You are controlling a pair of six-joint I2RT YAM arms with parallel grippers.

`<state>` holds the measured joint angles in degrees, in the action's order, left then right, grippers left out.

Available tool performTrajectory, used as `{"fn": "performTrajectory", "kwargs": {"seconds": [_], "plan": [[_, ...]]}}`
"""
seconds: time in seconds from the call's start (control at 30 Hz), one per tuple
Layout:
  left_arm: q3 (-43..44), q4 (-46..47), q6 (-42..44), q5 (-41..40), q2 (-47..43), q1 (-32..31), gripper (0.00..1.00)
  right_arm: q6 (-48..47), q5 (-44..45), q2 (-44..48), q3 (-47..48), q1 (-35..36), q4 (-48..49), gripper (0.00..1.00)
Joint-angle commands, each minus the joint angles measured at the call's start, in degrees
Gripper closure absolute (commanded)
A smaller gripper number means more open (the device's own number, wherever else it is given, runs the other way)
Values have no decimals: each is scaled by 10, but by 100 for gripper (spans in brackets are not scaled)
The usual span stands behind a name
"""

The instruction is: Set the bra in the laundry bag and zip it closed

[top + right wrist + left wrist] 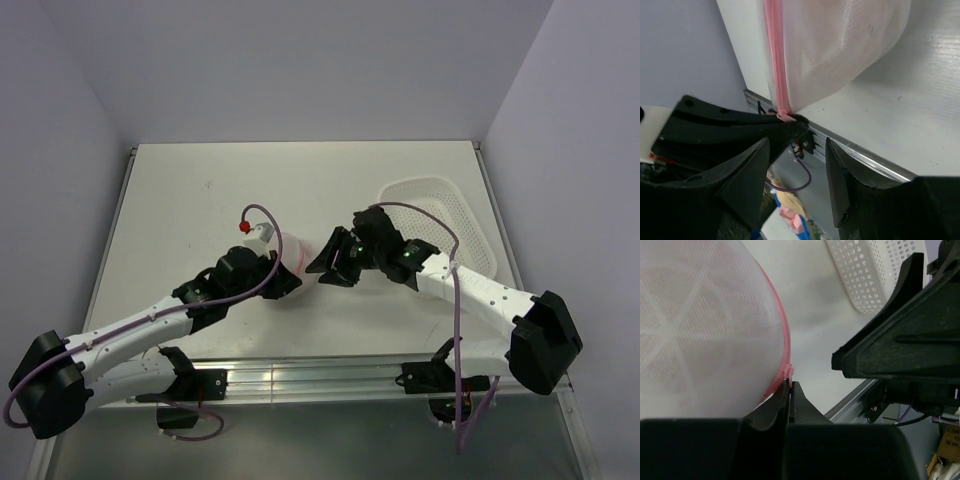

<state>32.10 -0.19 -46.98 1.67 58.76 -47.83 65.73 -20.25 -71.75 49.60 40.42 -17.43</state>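
Pink zipper pull point(788, 371) of the mesh laundry bag point(700, 325) pinched tight in the left gripper point(790, 386), bag resting on the white table point(200, 200) between the two arms, apart from the perforated basket point(440, 215). Right gripper point(797, 145) just beside the bag, jaws spread, grasping nothing. Peach tint through the mesh; bra itself not clearly made out.

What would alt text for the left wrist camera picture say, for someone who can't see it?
The left tool is pinched shut on the pink zipper edge of a white mesh laundry bag, which fills the left of the picture. A white perforated basket lies on the table behind.
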Motion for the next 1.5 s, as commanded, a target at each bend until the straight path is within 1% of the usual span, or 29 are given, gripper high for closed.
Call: {"fn": "performTrajectory", "kwargs": {"seconds": [0.0,0.23,0.37,0.47,0.57,0.67,0.7,0.73,0.77,0.8,0.9,0.97,1.13,1.27,1.47], "plan": [[20,25,12,-4,0,-12,100,62,32,4,-13,5,84,44],[10,19,11,-4,-4,-16,100,42,37,-63,26,6,83,44],[9,19,10,-4,-2,-16,100,33,35,-88,47,9,79,44],[9,22,11,-1,2,-16,100,38,35,-95,44,10,88,44],[9,22,11,1,7,-18,100,40,36,-101,46,10,91,48],[4,18,8,-4,2,-18,100,38,35,-104,51,10,91,72],[3,11,8,-7,0,-18,100,37,36,-105,52,9,89,88],[2,5,6,-11,-2,-18,100,35,40,-107,54,8,86,93],[-3,4,3,-11,-7,-18,100,35,41,-108,57,6,84,97],[-5,-17,1,-14,-11,-18,100,34,41,-109,58,5,84,100],[-20,-29,-4,-13,-32,-16,100,32,39,-113,62,-1,80,100],[-32,-44,-10,-32,-51,-14,100,29,41,-113,65,-4,77,100],[-48,-82,-18,-43,-89,3,100,22,36,-115,74,-19,74,100],[-59,-111,-17,-39,-117,40,100,12,36,-123,90,-26,64,100],[-63,-124,-14,-32,-117,74,100,1,32,-132,108,-38,56,100]]}}
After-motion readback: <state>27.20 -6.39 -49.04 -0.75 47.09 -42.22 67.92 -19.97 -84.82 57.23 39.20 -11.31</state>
